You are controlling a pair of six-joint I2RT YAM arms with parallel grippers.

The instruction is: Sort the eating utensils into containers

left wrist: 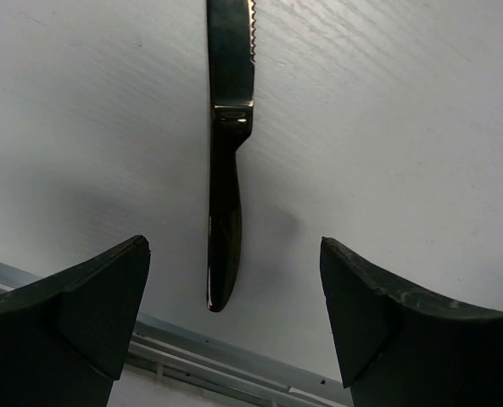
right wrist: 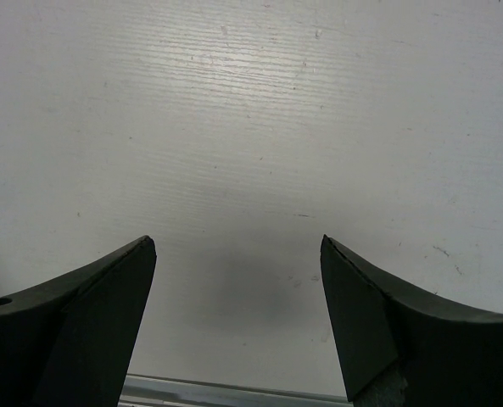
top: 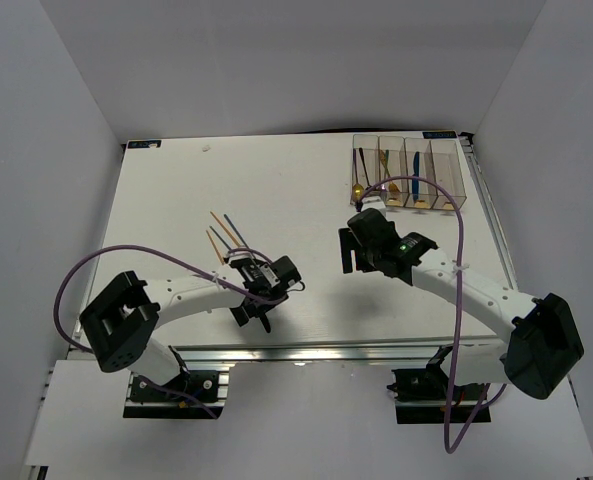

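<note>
A black knife (left wrist: pixel 226 170) with a serrated blade lies on the white table, handle toward me. My left gripper (left wrist: pixel 234 254) is open just above it, and the handle end lies between the fingers, a little left of centre, untouched. In the top view this gripper (top: pixel 253 316) is near the table's front edge and hides all but the knife's handle end. Thin orange and blue chopsticks (top: pixel 222 235) lie just behind it. The clear containers (top: pixel 406 172) stand in a row at the back right with black, gold and blue utensils inside. My right gripper (top: pixel 354 252) is open and empty over bare table (right wrist: pixel 238 246).
The metal rail of the table's front edge shows close under both grippers, in the left wrist view (left wrist: pixel 234 356) and in the right wrist view (right wrist: pixel 234 392). A purple cable (top: pixel 446 200) loops from the right arm up past the containers. White walls enclose the table.
</note>
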